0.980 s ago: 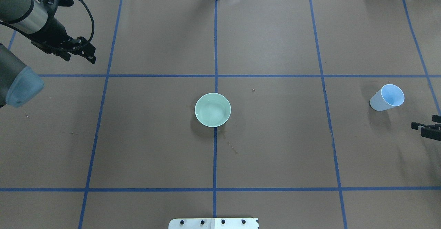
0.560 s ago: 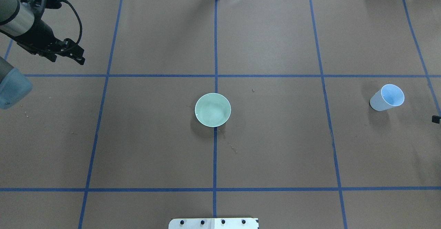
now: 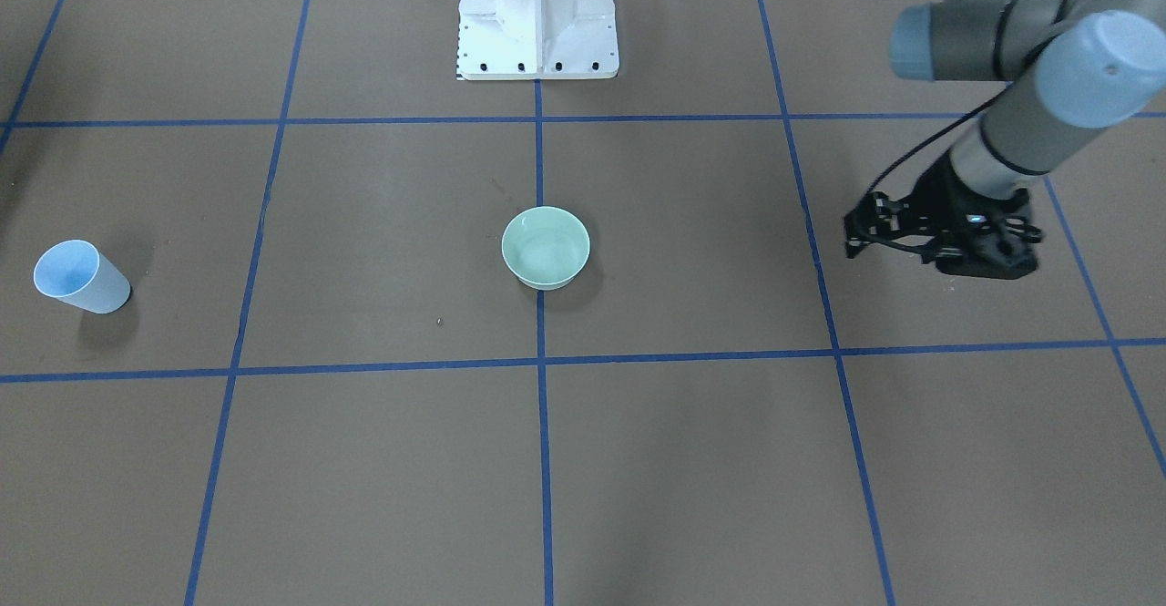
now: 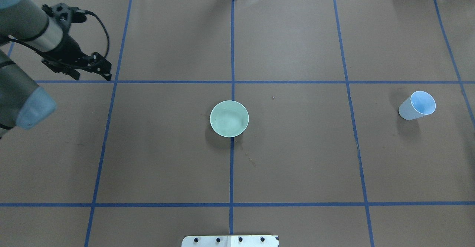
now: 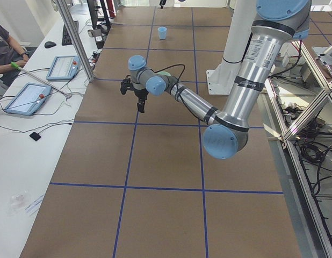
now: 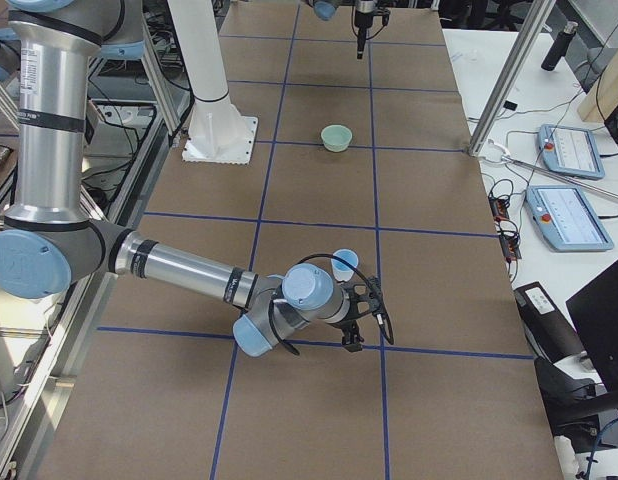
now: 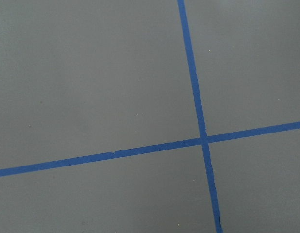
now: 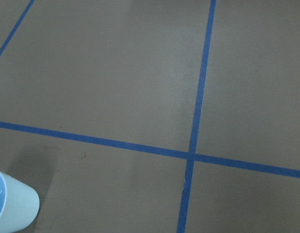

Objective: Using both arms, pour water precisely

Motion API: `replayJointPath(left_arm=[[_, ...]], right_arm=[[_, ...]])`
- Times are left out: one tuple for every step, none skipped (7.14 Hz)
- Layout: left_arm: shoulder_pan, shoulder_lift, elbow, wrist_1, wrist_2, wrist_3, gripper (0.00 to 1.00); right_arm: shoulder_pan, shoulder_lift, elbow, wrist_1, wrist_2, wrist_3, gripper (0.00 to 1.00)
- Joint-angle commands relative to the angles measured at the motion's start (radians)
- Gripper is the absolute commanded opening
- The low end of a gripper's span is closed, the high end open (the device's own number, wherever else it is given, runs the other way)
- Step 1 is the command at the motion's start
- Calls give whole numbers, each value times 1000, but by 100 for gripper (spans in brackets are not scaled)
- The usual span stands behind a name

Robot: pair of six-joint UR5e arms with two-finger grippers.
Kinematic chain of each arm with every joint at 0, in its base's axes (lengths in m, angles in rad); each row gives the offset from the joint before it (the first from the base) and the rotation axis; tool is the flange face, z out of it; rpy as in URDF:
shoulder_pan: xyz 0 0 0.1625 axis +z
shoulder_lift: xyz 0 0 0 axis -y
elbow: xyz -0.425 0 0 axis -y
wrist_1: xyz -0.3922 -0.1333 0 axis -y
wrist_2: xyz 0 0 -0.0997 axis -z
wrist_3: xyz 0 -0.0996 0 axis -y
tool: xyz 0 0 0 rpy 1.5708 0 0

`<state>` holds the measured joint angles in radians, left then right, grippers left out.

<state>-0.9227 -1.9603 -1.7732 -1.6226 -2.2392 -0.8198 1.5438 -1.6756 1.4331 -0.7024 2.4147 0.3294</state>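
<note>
A pale green bowl point(image 4: 229, 118) point(image 3: 546, 247) stands at the table's middle, with nothing to be seen inside. A light-blue cup point(image 4: 417, 106) point(image 3: 80, 276) stands upright far to the right of it in the overhead view. My left gripper point(image 4: 92, 77) point(image 3: 852, 237) hangs open and empty above the tape crossing, far left of the bowl. My right gripper point(image 6: 357, 322) shows only in the exterior left and right views, close beside the cup point(image 6: 344, 263); I cannot tell its state. The right wrist view catches the cup point(image 8: 11, 206) at its lower left corner.
The white pedestal point(image 3: 537, 14) stands at the robot's side of the table. Small wet spots point(image 4: 249, 158) lie near the bowl. An operators' desk with tablets point(image 5: 26, 99) and an aluminium post point(image 5: 74, 37) border the far side. Blue tape lines grid the brown table point(image 4: 297, 158).
My left gripper drew back to the left, then came right and nearer the bowl's row. My right gripper left the overhead view at its right edge.
</note>
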Motion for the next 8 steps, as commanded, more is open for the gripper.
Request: replayJointPath(left_arm=[[175,-150,33,-2,56,-209,99],[226,-225,91,-2,62,-258,98],[261,-274,153,-11,81,-274,98],[306,-313,211,-25,120,-288,96],[329,-331,245,-43,127,-294,94],[340,-334,264,-48,130,-294,91],[341,-342,283,-77,130,-295,89],[341,-363,306,-80,128,-297,87]], right_arm=[[19,77,47,-290,14,-172,99],[32,103,97,-484,-2,-326,99],[47,141,130,-658,-17,-472,99],[65,172,154,-798,-35,-587,99],[71,181,193,-865,-51,-616,99],[67,180,216,-871,-72,-616,99],[67,177,225,-888,-72,-616,99],[67,174,233,-890,-72,-616,99]])
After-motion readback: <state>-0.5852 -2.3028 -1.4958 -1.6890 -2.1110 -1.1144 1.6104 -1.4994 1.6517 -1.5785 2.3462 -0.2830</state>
